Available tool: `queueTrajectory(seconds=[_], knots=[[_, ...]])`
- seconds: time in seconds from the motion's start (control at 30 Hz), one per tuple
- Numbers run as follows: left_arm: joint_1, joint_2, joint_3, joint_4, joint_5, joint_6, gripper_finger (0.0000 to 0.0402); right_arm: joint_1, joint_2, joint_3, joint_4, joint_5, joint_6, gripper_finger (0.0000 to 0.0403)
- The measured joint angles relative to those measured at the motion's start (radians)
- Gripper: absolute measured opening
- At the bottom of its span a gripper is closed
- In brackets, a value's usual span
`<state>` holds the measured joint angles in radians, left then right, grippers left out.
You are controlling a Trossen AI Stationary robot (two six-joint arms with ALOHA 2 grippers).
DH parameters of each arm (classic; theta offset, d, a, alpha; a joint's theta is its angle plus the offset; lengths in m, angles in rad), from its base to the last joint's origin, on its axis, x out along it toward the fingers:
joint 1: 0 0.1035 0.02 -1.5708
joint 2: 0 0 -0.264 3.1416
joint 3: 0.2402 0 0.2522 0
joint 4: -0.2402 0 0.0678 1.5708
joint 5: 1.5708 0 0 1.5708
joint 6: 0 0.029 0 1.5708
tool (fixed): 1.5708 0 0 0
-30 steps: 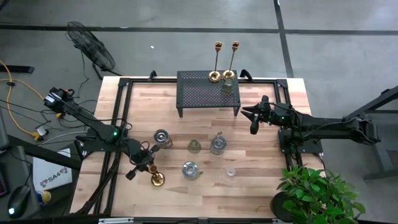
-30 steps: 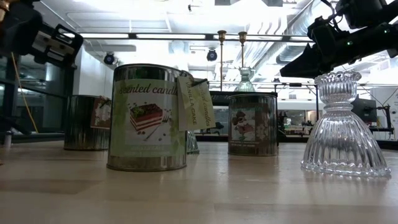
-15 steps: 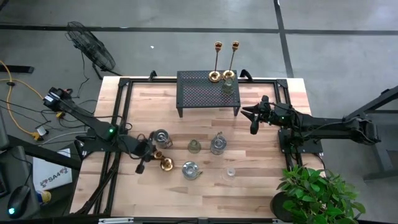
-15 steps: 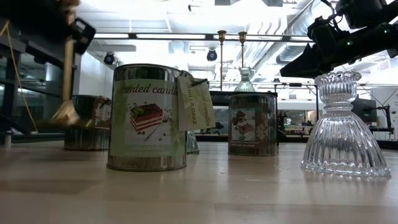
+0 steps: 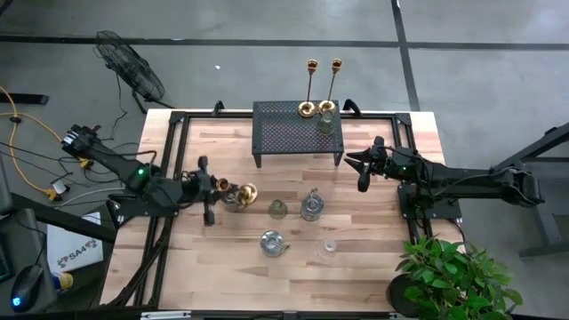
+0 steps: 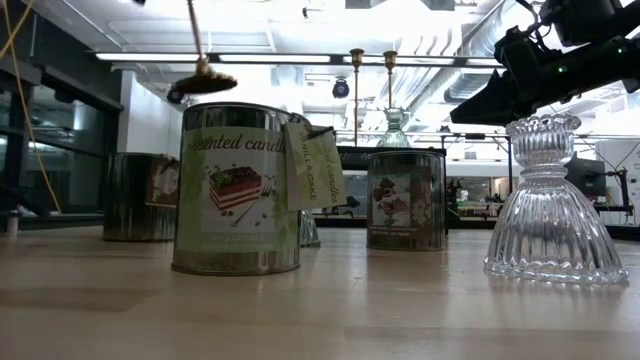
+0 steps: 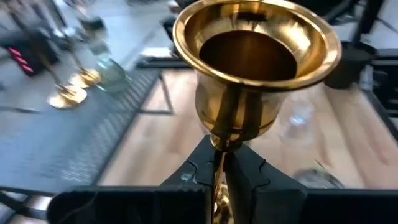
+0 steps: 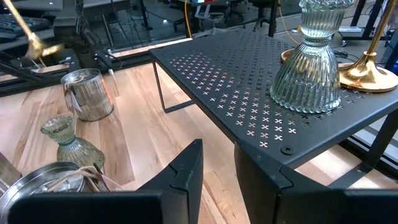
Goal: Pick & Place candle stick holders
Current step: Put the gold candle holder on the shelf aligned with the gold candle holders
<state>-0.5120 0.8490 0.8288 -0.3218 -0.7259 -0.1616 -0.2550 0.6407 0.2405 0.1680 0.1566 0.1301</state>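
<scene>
**Third brass holder in the air, glass ones still waiting**

You have the wooden table (image 5: 373, 258) as your field, pale planks under a dark frame, and at its far edge the black mesh stand (image 5: 296, 132) — flat perforated metal on thin legs. On that stand already sit two tall brass candle stick holders (image 5: 311, 87), slim stems on round polished bases, with one ribbed clear glass holder (image 8: 309, 73) just beside them. So part of the placing looks done.

What you are carrying now is the third brass holder (image 7: 255, 68): its flared shiny cup faces the wrist camera, and the left gripper (image 7: 221, 163) has its fingers clamped together on the thin stem just below that cup. From above it hangs over the table's left-middle, lifted clear of the wood, near a silver candle tin (image 5: 230, 196).

The right gripper (image 5: 362, 169) waits over the table's right side near the stand, fingers a little apart, holding nothing.

Left for you, as I judge it: set this holder on the stand, then fetch the short fluted glass holders (image 5: 278, 209) among the tins — probably two or three, though the smallest is hard to make out from above.
</scene>
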Motion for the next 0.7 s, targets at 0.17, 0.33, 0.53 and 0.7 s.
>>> queueTrajectory(seconds=[0.17,0.33,0.53,0.7], knots=[[0.104,0.0,0.05,0.007,-0.015,0.037,0.0009,0.0,0.0,0.0,0.0,0.0,0.0,0.0084],[0.24,0.0,0.061,0.039,0.064,0.092,0.0009,0.0,0.0,0.0,0.0,0.0,0.0,0.0084],[0.391,0.0,0.061,0.086,0.142,0.173,0.0009,0.0,0.0,0.0,0.0,0.0,0.0,0.0084],[0.493,0.0,0.061,0.096,0.233,0.194,0.0009,0.0,0.0,0.0,0.0,0.0,0.0,0.0084]])
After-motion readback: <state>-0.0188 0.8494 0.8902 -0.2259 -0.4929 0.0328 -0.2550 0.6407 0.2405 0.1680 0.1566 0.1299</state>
